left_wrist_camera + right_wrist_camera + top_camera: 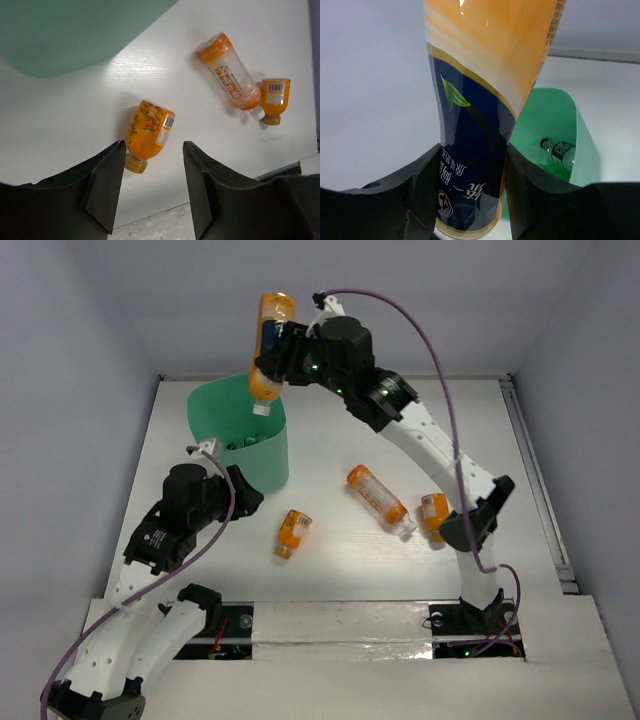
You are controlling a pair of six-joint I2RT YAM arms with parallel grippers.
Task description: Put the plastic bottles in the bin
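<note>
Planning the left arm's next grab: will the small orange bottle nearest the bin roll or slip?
Lying on its side, the small orange bottle probably rolls if nudged. Its glossy label may slip; it looks full, so heavyish.

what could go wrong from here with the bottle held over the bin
1. The held bottle hangs cap-down in the right end effector, seemingly toward the right side of the bin rather than mid-mouth. Released here, it might clip the rim and bounce out.
2. The left end effector is open above the small orange bottle, which lies on its side and could roll away as the fingers close.
</note>
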